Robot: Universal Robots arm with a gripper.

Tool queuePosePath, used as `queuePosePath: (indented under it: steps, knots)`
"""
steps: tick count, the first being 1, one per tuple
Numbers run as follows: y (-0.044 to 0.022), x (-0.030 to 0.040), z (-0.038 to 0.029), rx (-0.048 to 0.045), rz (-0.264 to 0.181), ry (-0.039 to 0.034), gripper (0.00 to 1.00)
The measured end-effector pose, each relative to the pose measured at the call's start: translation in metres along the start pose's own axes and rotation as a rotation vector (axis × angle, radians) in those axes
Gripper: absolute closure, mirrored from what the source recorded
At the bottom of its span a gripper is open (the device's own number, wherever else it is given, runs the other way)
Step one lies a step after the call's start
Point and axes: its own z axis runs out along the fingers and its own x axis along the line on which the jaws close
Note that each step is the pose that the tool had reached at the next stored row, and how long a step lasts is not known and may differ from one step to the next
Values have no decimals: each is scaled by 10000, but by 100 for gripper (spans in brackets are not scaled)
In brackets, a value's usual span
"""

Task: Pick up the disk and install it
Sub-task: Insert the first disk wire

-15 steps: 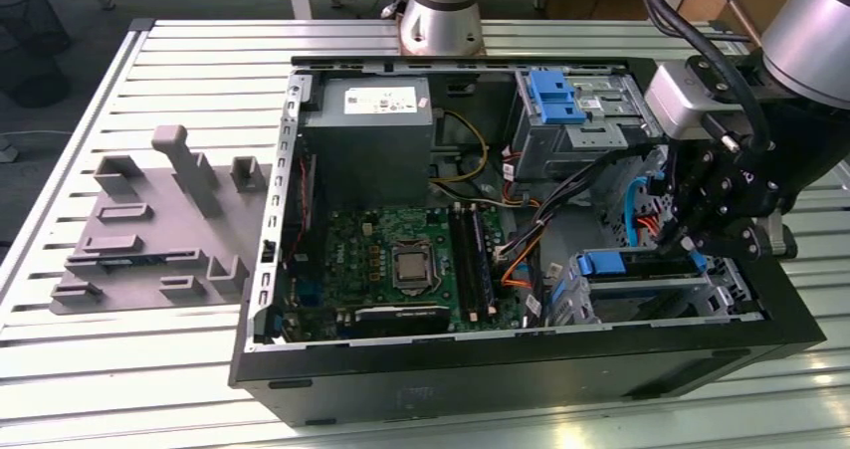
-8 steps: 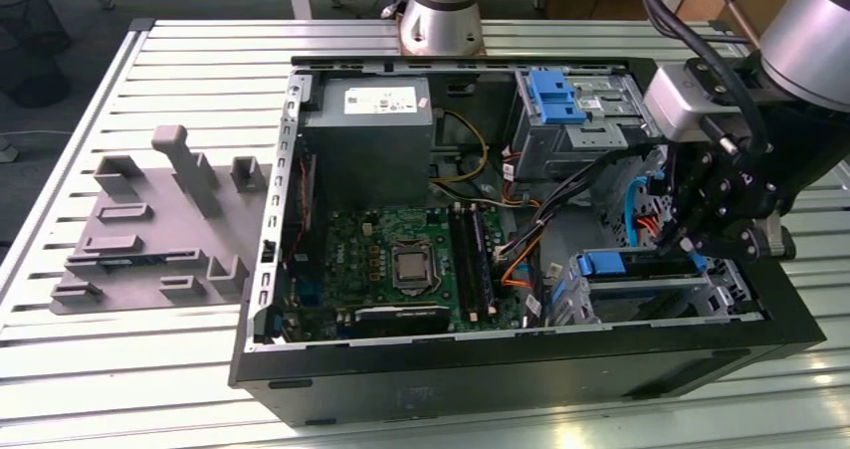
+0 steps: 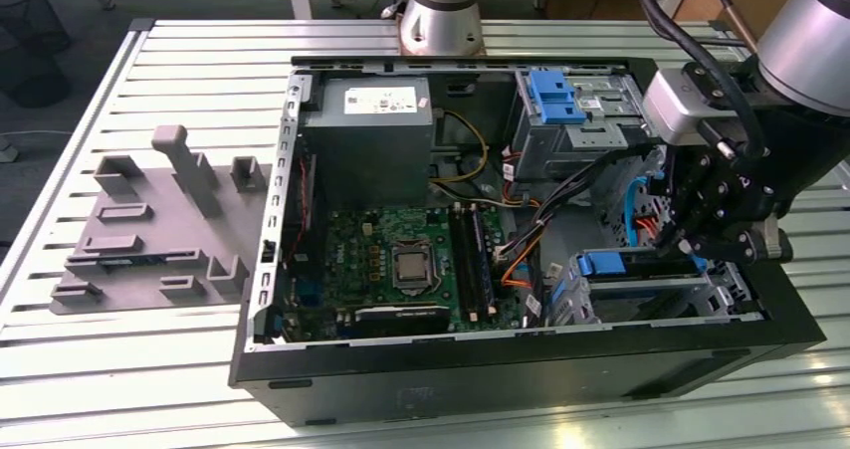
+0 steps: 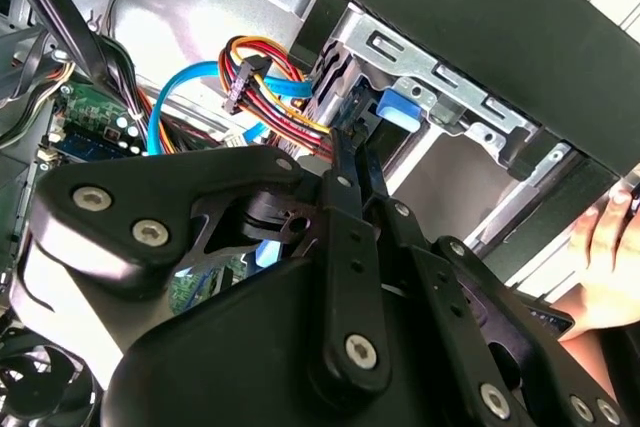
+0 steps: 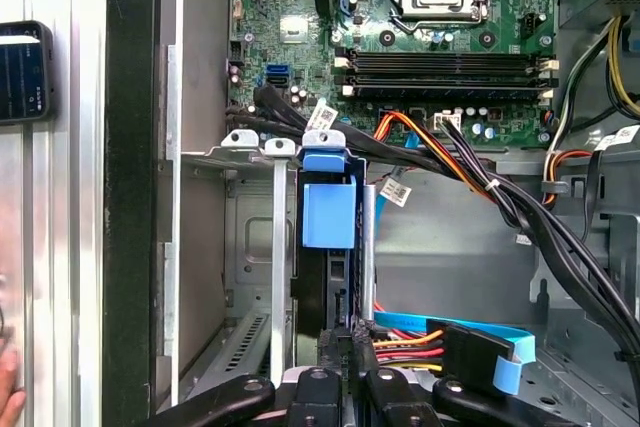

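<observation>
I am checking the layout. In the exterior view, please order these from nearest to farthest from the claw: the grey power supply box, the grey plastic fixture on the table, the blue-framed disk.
1. The disk, in the bay right beside the claw.
2. The grey power supply box, across the case toward the exterior view's left.
3. The grey plastic fixture, outside the case on the table, farthest to the exterior view's left.

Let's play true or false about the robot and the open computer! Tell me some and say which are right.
1. The computer case lies open on the table. True.
2. The gripper hangs over the grey tray. False: it is at the metal bay, at the exterior view's right.
3. The disk stands in that bay. True.
4. The flat cable near the gripper is green. False: blue.
5. A hand shows beside the case. True.
</observation>
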Motion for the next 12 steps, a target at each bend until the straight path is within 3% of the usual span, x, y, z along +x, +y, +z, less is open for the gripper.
queuePosePath:
  steps: [7,8,12]
  knots:
    - [0,0,1,0,0,-2,83]
    - [0,1,-2,0,0,-3,76]
    - [0,2,-55,0,1,-1,76]
